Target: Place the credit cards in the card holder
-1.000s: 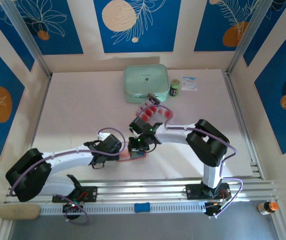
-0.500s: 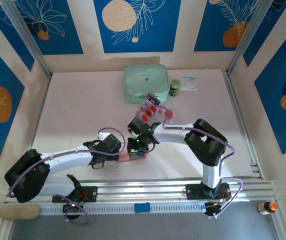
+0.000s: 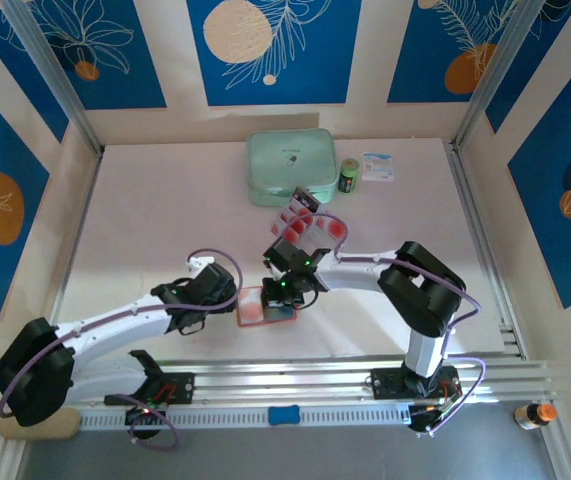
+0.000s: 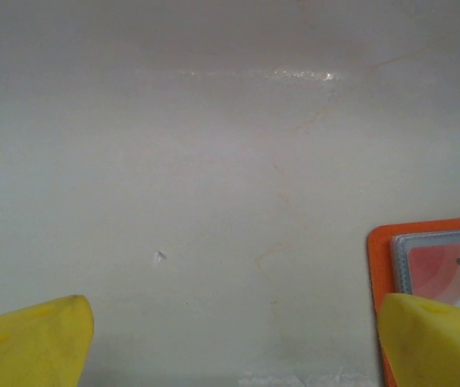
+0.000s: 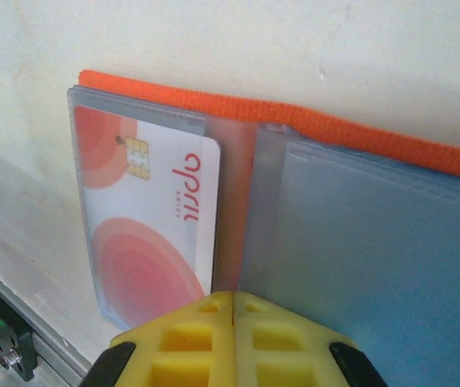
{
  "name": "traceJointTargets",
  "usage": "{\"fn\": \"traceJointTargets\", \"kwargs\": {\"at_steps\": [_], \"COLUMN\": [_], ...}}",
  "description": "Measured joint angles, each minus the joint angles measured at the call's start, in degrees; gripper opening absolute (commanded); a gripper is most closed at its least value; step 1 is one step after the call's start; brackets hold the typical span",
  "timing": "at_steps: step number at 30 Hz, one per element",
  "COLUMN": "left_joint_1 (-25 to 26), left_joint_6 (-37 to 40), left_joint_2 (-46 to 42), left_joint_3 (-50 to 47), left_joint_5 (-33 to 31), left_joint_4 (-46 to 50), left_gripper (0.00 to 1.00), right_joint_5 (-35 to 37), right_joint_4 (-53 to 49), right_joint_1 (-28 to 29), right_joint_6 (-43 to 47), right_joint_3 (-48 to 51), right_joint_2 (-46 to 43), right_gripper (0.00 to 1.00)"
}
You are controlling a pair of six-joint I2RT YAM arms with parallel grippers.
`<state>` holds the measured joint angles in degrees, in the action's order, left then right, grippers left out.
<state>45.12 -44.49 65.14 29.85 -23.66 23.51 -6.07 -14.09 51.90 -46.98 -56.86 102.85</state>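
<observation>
Right gripper (image 5: pixel 234 308) has its yellow fingers pressed tight together, tips over the middle fold of the card holder (image 5: pixel 375 151). I see the holder lying open on the table (image 3: pixel 155 220) close to the arm bases, with one card (image 5: pixel 153 201) tucked into its left side. Left gripper (image 4: pixel 231 343) is spread wide, bare table between its fingers, just beside the holder's orange edge. Farther out, more credit cards (image 3: pixel 305 222) stand fanned, and a mint-green case (image 3: pixel 290 167) lies beyond them.
</observation>
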Motion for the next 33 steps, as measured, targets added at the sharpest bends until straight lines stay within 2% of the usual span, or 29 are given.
{"fn": "traceJointTargets", "kwargs": {"at_steps": [18,26,33], "left_joint_1": [-0.4,-0.4,-0.2], "left_joint_6": [1.1,0.5,-1.2], "left_joint_2": [0.0,-1.0,-2.5], "left_joint_3": [1.6,1.8,2.1], "left_joint_5": [3.9,7.0,7.3], "left_joint_4": [-2.3,-3.4,-4.0], "left_gripper": [0.94,0.95,1.00], "right_joint_5": [0.7,0.7,1.8], "right_joint_4": [1.1,0.7,-2.4], "right_joint_1": [-0.7,-3.7,-7.5], "right_joint_6": [-1.4,0.5,4.3], "right_joint_3": [4.6,5.2,5.2], "right_joint_2": [-4.4,-9.8,-14.3], "right_gripper": [0.00,0.00,0.04]}}
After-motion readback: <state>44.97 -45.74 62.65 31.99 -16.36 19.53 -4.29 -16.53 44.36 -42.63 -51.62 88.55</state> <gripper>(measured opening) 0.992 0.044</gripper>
